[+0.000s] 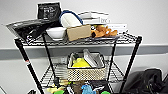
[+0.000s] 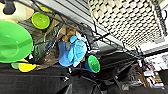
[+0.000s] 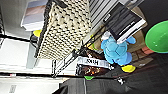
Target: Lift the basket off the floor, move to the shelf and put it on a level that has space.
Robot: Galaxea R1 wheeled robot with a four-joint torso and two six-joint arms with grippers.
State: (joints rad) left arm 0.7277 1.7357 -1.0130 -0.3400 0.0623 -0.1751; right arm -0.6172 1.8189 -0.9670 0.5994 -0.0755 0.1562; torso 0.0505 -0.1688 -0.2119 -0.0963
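I cannot tell how my grippers stand. The basket rests on the level, its front at the tier's edge, open wire either side.

The basket sits on the shelf's level second from the top, near its front edge, below the top tier where a bowl stands left of a cardboard box, and above a plush toy on the lower tier.
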